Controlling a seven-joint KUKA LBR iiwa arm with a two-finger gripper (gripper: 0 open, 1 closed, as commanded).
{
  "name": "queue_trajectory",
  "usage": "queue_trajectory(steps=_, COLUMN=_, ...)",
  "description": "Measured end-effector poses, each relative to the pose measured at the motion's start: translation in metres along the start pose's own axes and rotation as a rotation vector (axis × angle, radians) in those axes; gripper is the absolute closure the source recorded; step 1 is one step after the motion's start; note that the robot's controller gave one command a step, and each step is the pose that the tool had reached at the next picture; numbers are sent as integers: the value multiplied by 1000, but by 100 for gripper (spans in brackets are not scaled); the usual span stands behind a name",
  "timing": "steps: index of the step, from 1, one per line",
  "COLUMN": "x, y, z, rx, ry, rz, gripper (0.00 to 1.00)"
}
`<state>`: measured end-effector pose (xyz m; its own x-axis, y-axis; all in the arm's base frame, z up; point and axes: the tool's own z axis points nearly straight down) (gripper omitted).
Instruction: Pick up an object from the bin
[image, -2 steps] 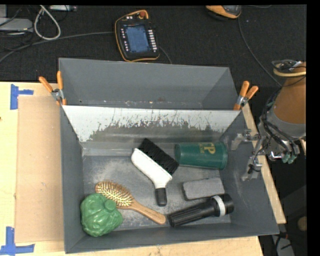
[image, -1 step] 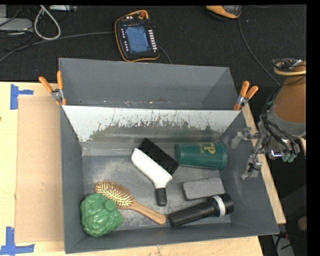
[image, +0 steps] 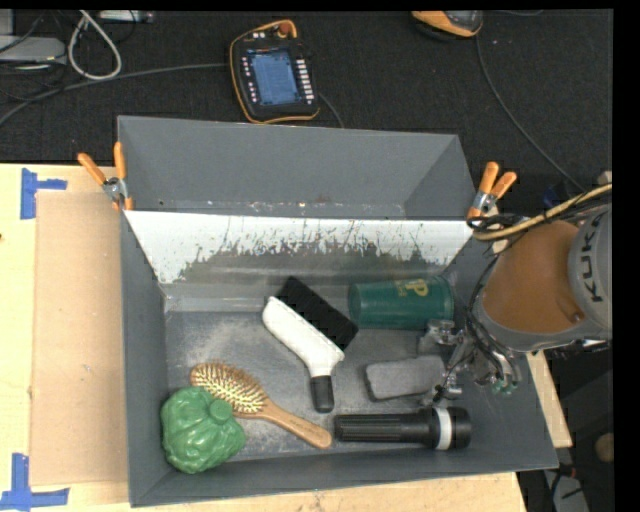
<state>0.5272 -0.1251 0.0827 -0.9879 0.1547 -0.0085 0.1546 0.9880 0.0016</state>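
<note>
The bin (image: 145, 380) holds a thin scatter, nothing heaped. The arm (image: 530, 285) leans in over its right wall, and the gripper (image: 452, 378) hangs low at the right end of the floor, just beside the right edge of the grey pad (image: 388, 380) and just above the white-banded end of the black tube (image: 395, 430). I cannot tell whether it is spread or pressed together, and nothing is seen pinched in it. The likeliest pick, as I judge it, is the pad or the tube, both at the right front of the bin.

Risks from here:
- The gripper sits between two things, so closing could catch the pad's edge and the tube's end together, or neither.
- The tube is round and lies on its side; a nip near its end may roll it off or let it tip out on the lift.
- The pad lies flat and low, and may simply be pushed along the floor.
- The right wall is near, leaving little room to shift.

Count, six in all, one of each: white brush (image: 300, 338), hairbrush (image: 250, 400), black tube, green can (image: 400, 303), green toy (image: 203, 432), grey pad.
</note>
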Motion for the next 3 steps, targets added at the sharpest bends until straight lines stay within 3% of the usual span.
queue_trajectory(steps=1, x=-4, y=-2, z=-14, rx=1, ry=4, rz=4, gripper=0)
queue_trajectory(steps=2, x=45, y=43, z=-19, rx=-5, ry=-15, rz=85, gripper=0)
queue_trajectory(steps=3, x=47, y=51, z=6, rx=-3, ry=-12, rz=274, gripper=0)
